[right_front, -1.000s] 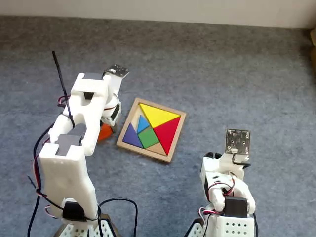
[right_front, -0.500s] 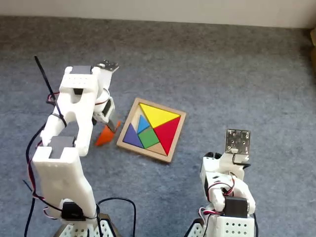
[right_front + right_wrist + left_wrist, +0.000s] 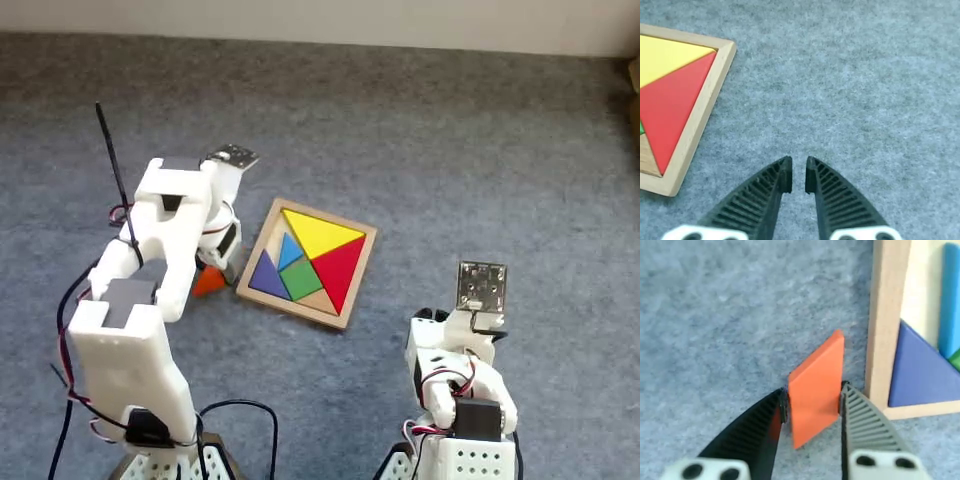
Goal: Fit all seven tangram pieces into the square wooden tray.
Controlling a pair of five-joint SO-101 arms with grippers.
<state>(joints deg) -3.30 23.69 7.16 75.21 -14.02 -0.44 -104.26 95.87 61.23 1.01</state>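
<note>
Item: orange tangram piece (image 3: 822, 365), a flat, plain-coloured parallelogram with sharp corners. Location: left of centre in the high view (image 3: 208, 282), on the grey carpet side of the square wooden tray (image 3: 257, 247), just beside its left corner and partly hidden under the left arm. Orientation: long axis pointed away from the wrist, roughly along the tray's nearest rim (image 3: 885, 315) and slightly tilted toward it, with the far acute corner leading. Whether it touched the carpet could not be told. Holder: left gripper (image 3: 814, 397), clamped across the piece's two long edges. Tray contents: yellow triangle (image 3: 320, 232), red triangle (image 3: 340, 268), light blue piece (image 3: 290, 250), green square (image 3: 300, 280) and purple triangle (image 3: 265, 275), with bare wood along the lower edge. Right gripper (image 3: 797, 175): over carpet at lower right, empty, jaws almost together, apart from the tray.
</note>
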